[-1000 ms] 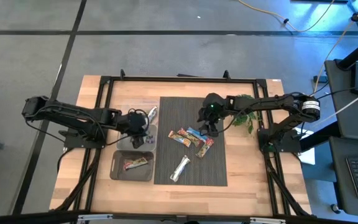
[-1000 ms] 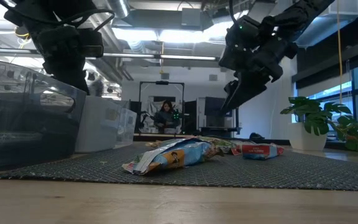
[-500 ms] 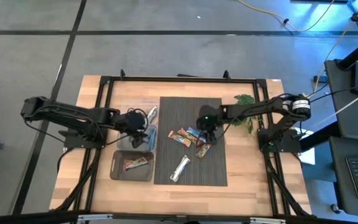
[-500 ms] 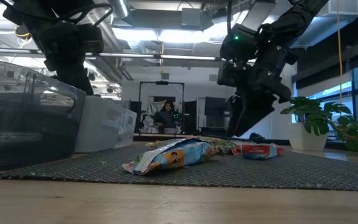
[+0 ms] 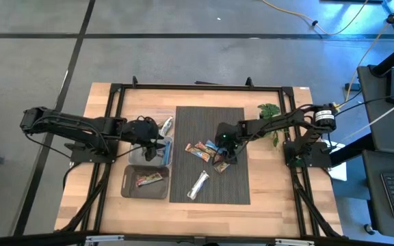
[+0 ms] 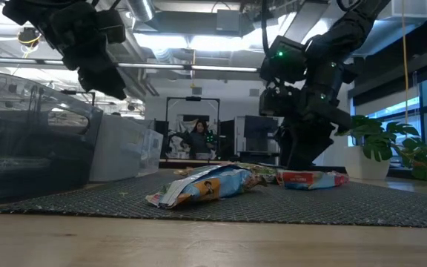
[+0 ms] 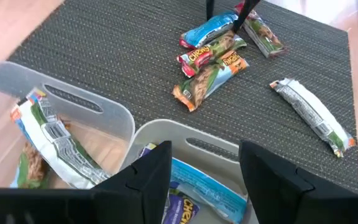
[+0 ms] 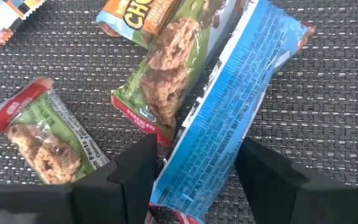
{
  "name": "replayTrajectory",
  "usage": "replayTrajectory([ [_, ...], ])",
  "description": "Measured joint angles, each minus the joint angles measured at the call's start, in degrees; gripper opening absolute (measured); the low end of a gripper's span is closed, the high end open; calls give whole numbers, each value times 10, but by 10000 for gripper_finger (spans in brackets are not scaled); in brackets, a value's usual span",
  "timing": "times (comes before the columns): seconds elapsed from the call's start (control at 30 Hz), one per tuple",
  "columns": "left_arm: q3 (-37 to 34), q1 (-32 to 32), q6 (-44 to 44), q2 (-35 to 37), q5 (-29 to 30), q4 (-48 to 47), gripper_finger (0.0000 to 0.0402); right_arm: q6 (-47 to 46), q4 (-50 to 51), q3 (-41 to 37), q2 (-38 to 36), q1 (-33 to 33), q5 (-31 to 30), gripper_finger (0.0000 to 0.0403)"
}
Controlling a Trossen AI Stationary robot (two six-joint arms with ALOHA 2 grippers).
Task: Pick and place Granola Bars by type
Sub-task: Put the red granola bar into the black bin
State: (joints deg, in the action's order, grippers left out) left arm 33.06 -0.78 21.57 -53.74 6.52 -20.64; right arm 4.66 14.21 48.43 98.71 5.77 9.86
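Granola Bars [image 5: 209, 153]: we are looking at a loose cluster lying flat near the middle of the dark woven mat [image 5: 209, 123], with one silver bar [image 5: 198, 184] lying apart, nearer the front edge of the mat.
Target bar: we are reading the blue-wrapped bar [image 8: 229, 112] as the thing in hand; in the right wrist view it is lying directly between that arm's two fingers.
Long axis: we are seeing the blue bar's long axis running out ahead of the fingers, so they are straddling its narrow width.
Neighbour: we are noting a green-and-red bar [image 8: 166, 93] touching the blue bar along one side and partly under it; a second green-and-red bar [image 8: 42, 134] is lying just beside, apart.
Right gripper [image 5: 226, 149]: we are finding it lowered onto the cluster, fingers apart and not yet closed on the blue bar.
Left gripper [image 5: 152, 142]: we are finding it hovering over the middle bin at the mat's left edge, fingers spread and holding nothing.
Nearer arm: we are judging the right arm nearer by far; the left arm is well apart from the cluster.
Bins: we are seeing a blue bar already in the middle bin, and a green-and-red bar [image 5: 149, 180] in the near bin [image 5: 128, 190].
Appearance: we are observing shiny printed wrappers in blue, green-red, orange and silver.
Risk: we are judging that closing now could drag the touching neighbour.
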Motion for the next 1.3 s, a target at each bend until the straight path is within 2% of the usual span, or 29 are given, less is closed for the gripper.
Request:
replayTrajectory([
  [0.2,0,0,-5,0,0,-1,180,-12,-4,0,3,-1,-1,201],
  [0.43,0,0,-8,0,0,-1,180,-12,-3,0,3,-1,1,139],
  [0.57,0,0,-18,0,0,-1,180,-14,-3,0,4,-1,2,115],
  [0.97,0,0,-18,0,0,-1,180,-12,21,26,-1,0,2,110],
  [1.03,0,0,-18,0,0,-1,180,-11,29,36,-1,0,-12,110],
  [1.2,0,0,-18,0,0,7,180,-10,82,71,-1,1,-93,110],
  [1.3,0,0,-19,0,8,28,180,3,98,96,-1,4,-108,110],
])
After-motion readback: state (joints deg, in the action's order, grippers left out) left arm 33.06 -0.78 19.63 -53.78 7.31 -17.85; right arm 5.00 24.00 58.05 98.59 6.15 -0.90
